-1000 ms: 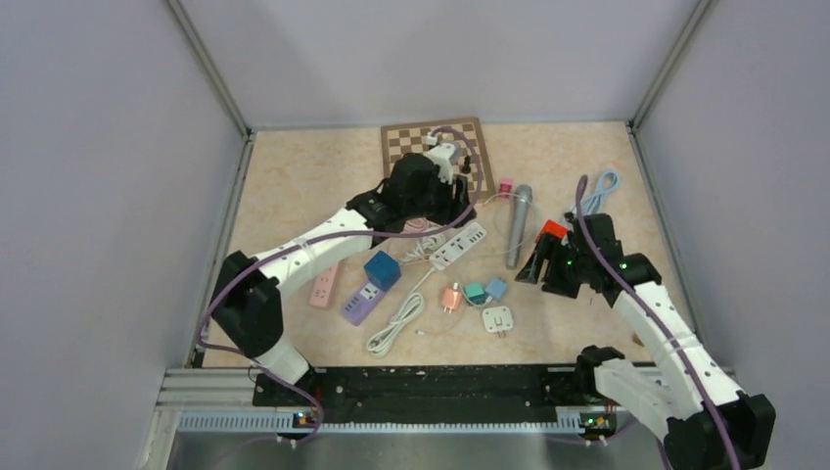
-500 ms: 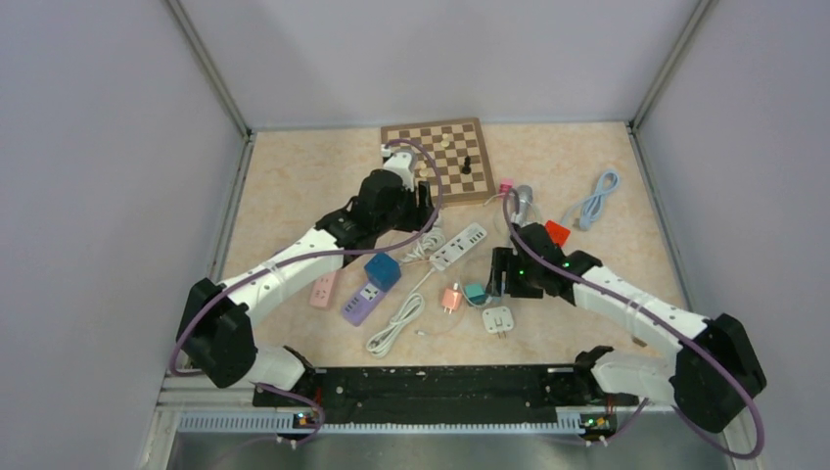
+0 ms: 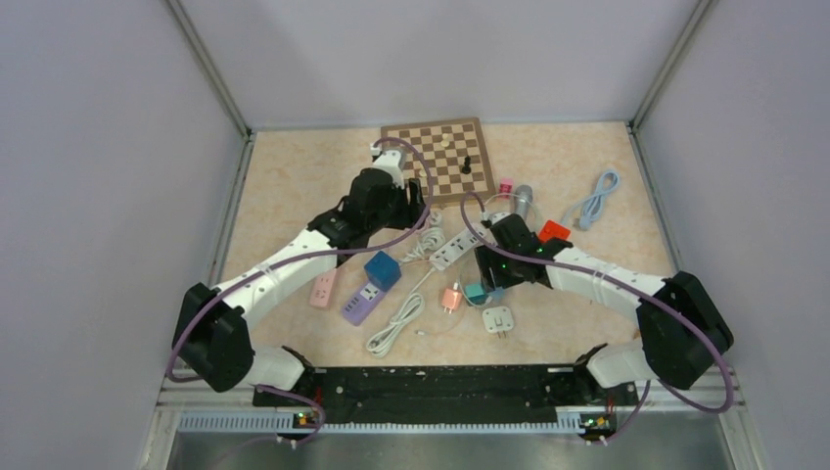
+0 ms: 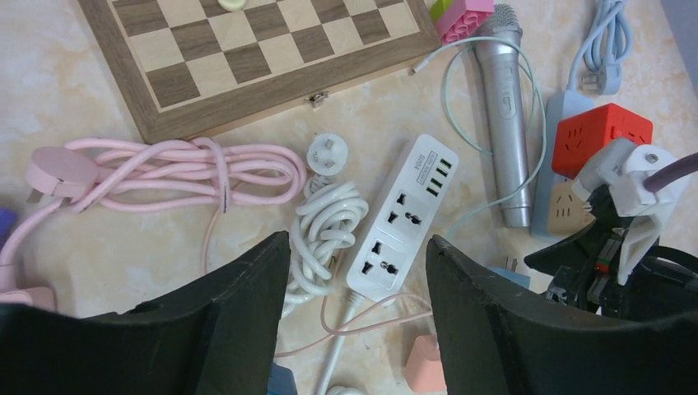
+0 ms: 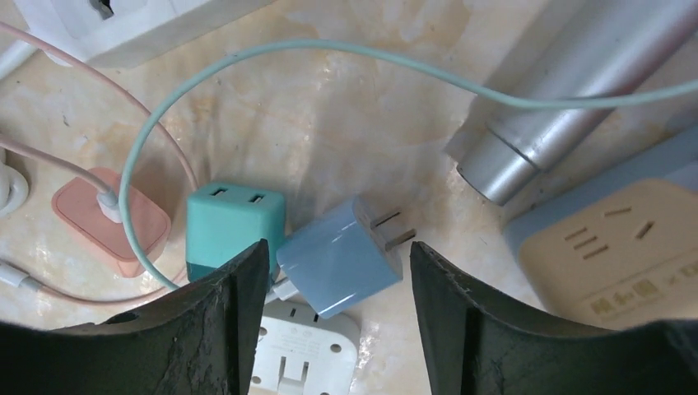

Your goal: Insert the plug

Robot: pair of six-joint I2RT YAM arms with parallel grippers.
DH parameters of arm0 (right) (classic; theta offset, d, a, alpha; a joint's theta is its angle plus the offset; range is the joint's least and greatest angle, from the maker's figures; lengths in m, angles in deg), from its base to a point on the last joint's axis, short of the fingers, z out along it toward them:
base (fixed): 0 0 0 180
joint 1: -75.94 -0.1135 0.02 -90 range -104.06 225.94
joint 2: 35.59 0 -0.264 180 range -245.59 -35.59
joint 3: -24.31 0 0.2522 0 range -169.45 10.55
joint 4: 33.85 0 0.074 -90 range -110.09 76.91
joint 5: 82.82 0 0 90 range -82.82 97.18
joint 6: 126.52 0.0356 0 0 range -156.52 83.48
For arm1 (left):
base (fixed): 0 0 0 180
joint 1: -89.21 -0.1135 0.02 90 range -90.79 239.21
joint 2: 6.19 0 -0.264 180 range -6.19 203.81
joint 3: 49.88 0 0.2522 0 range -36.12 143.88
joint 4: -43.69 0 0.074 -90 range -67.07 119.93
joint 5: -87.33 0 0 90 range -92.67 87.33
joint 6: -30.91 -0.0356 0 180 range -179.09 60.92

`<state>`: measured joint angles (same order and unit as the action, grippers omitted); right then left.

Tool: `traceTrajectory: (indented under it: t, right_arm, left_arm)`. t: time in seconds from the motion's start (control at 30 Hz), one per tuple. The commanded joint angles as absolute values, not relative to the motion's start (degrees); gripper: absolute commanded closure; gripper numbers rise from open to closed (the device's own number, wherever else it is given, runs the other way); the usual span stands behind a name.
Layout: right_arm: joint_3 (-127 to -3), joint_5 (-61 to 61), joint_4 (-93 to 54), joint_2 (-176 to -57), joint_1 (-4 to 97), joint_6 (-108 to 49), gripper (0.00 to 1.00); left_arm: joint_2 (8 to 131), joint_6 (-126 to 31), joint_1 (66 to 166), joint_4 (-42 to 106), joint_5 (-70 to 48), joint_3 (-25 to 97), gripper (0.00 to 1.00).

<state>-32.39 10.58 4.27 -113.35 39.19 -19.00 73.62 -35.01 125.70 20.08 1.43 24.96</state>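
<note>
My left gripper (image 4: pixel 358 245) hangs wide, empty, over the white power strip (image 4: pixel 405 212); my right gripper (image 5: pixel 337 249) hangs likewise over the blue plug (image 5: pixel 331 267).

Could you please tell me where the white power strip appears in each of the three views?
Top external: the white power strip lies diagonally at mid-table, just below the chessboard.
Left wrist: it lies diagonally near the centre of the picture.
Right wrist: only a corner shows, at the top left edge.
Shared landmark: the silver microphone, to the strip's right in every view.
</note>
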Motion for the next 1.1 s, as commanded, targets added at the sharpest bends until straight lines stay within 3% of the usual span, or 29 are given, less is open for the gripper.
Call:
traceTrajectory:
  t: [0.0,0.17,0.37,0.43,0.57,0.63,0.93,1.07]
  right_arm:
    - [-35.3,8.7,1.9,-117.8,38.5,-25.7,0.40]
    - [-36.8,5.4,4.4,-121.4,38.5,-26.9,0.51]
    - [-37.8,6.0,6.1,-122.0,38.6,-26.9,0.53]
    - [-39.1,6.9,7.6,-122.2,38.6,-26.3,0.47]
    - [-42.9,10.3,10.6,-121.0,38.6,-23.9,0.23]
    - [-44.8,10.8,11.6,-119.9,38.5,-20.5,0.17]
    - [-44.9,9.8,16.7,-121.6,37.3,-3.3,0.30]
    - [-43.9,10.2,17.9,-119.9,37.1,-3.4,0.29]
  left_arm:
    - [71.0,-35.4,124.4,23.6,0.8,23.8,0.33]
    - [70.4,-35.4,123.2,23.8,0.0,22.8,0.33]
    - [70.0,-35.3,122.3,24.3,-0.7,22.2,0.33]
    - [70.1,-35.3,122.0,24.4,-0.9,22.2,0.33]
    - [70.1,-35.2,121.7,24.9,-1.2,22.1,0.33]
    - [70.3,-35.2,121.7,25.1,-1.4,22.0,0.33]
    - [69.5,-35.0,121.2,25.9,-1.7,20.6,0.33]
    - [69.1,-35.1,121.1,26.0,-2.0,19.9,0.33]
